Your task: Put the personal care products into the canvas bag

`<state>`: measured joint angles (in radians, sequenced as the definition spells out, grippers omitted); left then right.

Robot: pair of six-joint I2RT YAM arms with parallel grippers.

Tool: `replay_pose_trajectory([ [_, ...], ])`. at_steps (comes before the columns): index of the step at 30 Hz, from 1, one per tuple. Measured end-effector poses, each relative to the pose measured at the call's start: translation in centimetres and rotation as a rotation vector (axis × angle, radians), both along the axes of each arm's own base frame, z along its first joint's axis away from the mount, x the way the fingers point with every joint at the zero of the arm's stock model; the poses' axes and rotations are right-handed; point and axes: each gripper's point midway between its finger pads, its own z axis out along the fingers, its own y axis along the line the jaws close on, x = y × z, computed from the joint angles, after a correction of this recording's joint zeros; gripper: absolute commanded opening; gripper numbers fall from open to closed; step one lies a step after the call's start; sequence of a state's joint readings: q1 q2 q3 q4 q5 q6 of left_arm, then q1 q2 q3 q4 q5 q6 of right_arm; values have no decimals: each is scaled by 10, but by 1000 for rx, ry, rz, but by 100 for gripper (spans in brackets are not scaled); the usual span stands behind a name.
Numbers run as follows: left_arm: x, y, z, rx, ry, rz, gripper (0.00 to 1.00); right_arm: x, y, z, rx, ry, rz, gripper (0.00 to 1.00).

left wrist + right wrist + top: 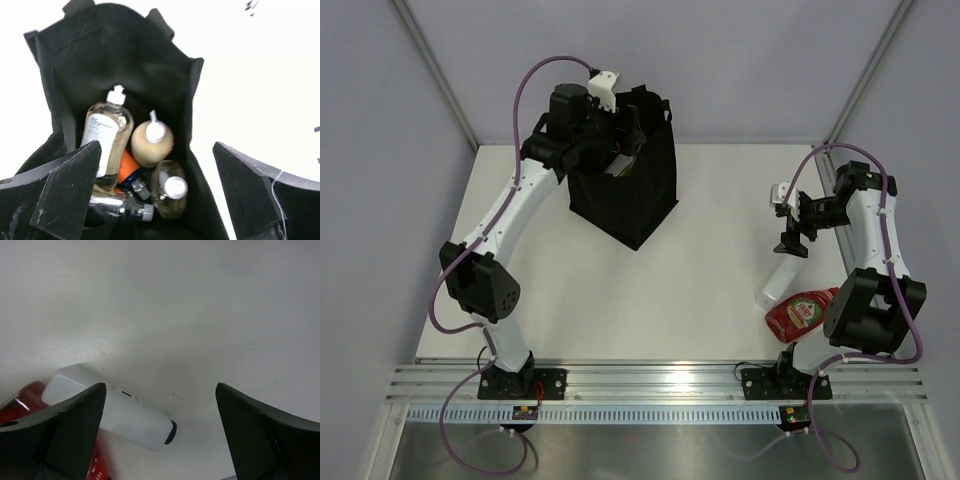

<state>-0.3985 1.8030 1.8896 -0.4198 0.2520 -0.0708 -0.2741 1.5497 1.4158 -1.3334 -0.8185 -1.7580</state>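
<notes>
The black canvas bag (638, 195) stands upright at the back left. My left gripper (617, 152) hangs open and empty over its mouth. In the left wrist view the bag (115, 55) holds a tall clear bottle with a white label (106, 131), the peach pump bottle (152, 144), the orange bottle (128, 169), the shiny silver bottle (119, 208) and the clear amber bottle with a white cap (170, 190). My right gripper (790, 243) is open above the translucent white bottle (777, 286), which lies beside the red bottle (803, 312). Both show in the right wrist view: white (117, 412), red (20, 399).
The right arm's base (788, 380) stands just in front of the red bottle. The table's front rail (650, 378) runs along the near edge. Frame posts (435, 70) rise at the back corners.
</notes>
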Motion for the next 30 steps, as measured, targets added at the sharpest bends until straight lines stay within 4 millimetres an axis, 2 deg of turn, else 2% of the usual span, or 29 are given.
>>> replay_pose_trajectory([
  [3, -14, 2, 25, -31, -32, -16, 99, 1, -14, -8, -113, -36, 60, 99],
  [5, -31, 7, 45, -55, -64, -22, 99, 0, -25, -15, -193, -36, 87, 100],
  [9, -87, 29, 81, -99, -138, -22, 99, -16, -42, -41, -330, 33, 137, 100],
  [13, -148, 58, 88, -121, -192, -5, 99, -53, -47, -76, -410, 173, 202, 100],
  [16, -181, 78, 74, -129, -198, 32, 99, -71, -42, -90, -444, 231, 264, 99],
  [20, -210, 98, 34, -137, -144, 91, 99, -77, -32, -97, -482, 246, 341, 100],
  [23, -222, 107, 2, -151, -84, 136, 99, -79, -28, -106, -506, 262, 387, 100],
  [26, -228, 111, -26, -177, -29, 173, 99, -82, -28, -123, -529, 287, 421, 97],
  [29, -231, 112, -47, -206, 21, 197, 99, -81, -30, -139, -557, 299, 437, 91],
  [30, -231, 111, -52, -213, 35, 202, 99, -78, -32, -142, -567, 293, 438, 84],
])
